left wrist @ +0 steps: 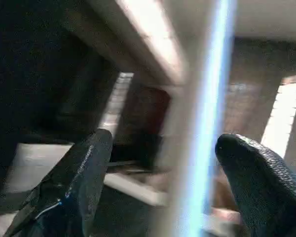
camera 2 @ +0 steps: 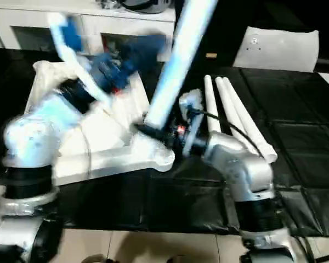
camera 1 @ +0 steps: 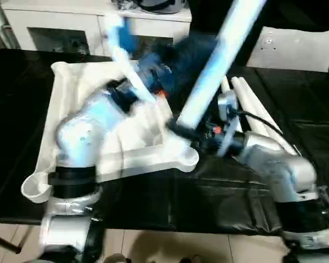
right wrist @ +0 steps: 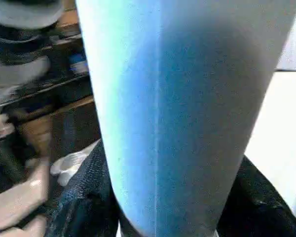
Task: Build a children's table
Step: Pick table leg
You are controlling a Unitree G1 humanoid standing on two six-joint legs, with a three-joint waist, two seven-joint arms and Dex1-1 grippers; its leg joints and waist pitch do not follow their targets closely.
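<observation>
The children's table top [camera 1: 71, 93] lies upside down on the black surface, ribs up, with round sockets at its corners. A white leg [camera 1: 214, 60] slants up and away from the near right corner socket [camera 1: 185, 158]. My right gripper [camera 1: 183, 129] is shut on that leg's lower end, and both fingers [right wrist: 84, 197] press its sides. My left gripper [left wrist: 163, 148] is blurred over the top's far part [camera 1: 159, 71]. It stands open, with the leg [left wrist: 202, 123] between its fingers and touching neither. Three loose legs [camera 2: 225, 104] lie side by side to the right.
White cabinets with glass doors [camera 1: 60, 27] stand behind the black table [camera 1: 208, 192]. A flat white panel [camera 1: 296, 49] leans at the back right. The table's front edge runs close to my body, with pale floor [camera 1: 153, 241] below it.
</observation>
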